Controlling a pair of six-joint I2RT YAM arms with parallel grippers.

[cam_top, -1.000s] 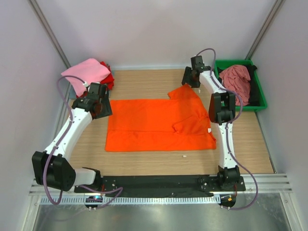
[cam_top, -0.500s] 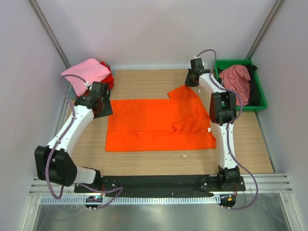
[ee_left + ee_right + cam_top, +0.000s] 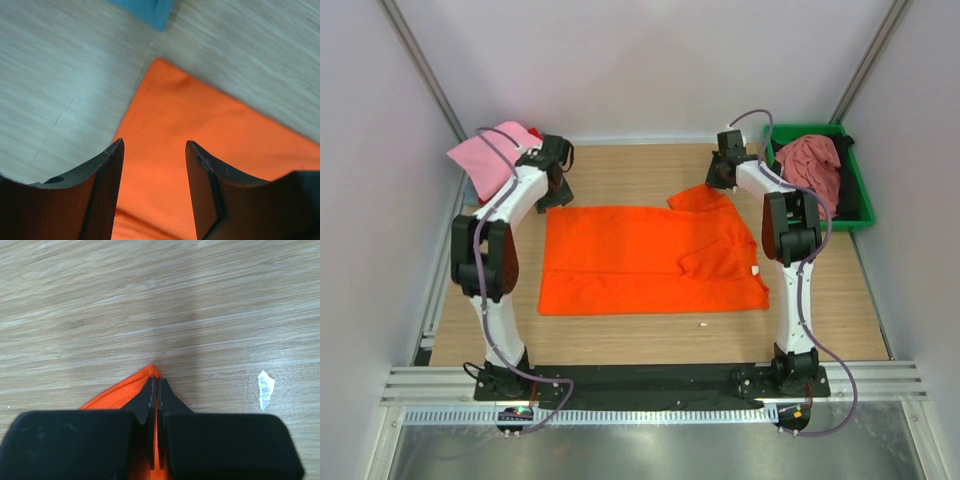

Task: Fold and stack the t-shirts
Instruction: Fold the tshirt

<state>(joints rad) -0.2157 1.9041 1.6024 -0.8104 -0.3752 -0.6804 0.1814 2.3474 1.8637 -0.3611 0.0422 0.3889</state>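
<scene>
A bright orange t-shirt [image 3: 640, 262] lies spread flat in the middle of the wooden table. My right gripper [image 3: 716, 182] is at its far right sleeve and is shut on the tip of that sleeve. In the right wrist view the fingers [image 3: 156, 384] pinch the orange corner [image 3: 120, 392] just above the wood. My left gripper [image 3: 558, 188] hovers over the shirt's far left corner. Its jaws [image 3: 154, 146] stand open with only orange cloth [image 3: 210, 145] below them. A folded light pink t-shirt [image 3: 488, 155] lies on a red one [image 3: 536, 134] at the far left.
A green tray [image 3: 858, 205] at the far right holds a crumpled dusty rose t-shirt [image 3: 810, 165] and some black cloth [image 3: 847, 146]. White scraps [image 3: 265, 388] [image 3: 703, 324] lie on the wood. A blue patch [image 3: 145, 9] shows at the left wrist view's top edge. White walls stand close on both sides.
My left arm swung from the shirt's left edge up to its far left corner, jaws narrowing a little. My right gripper went from open to shut on the sleeve tip.
</scene>
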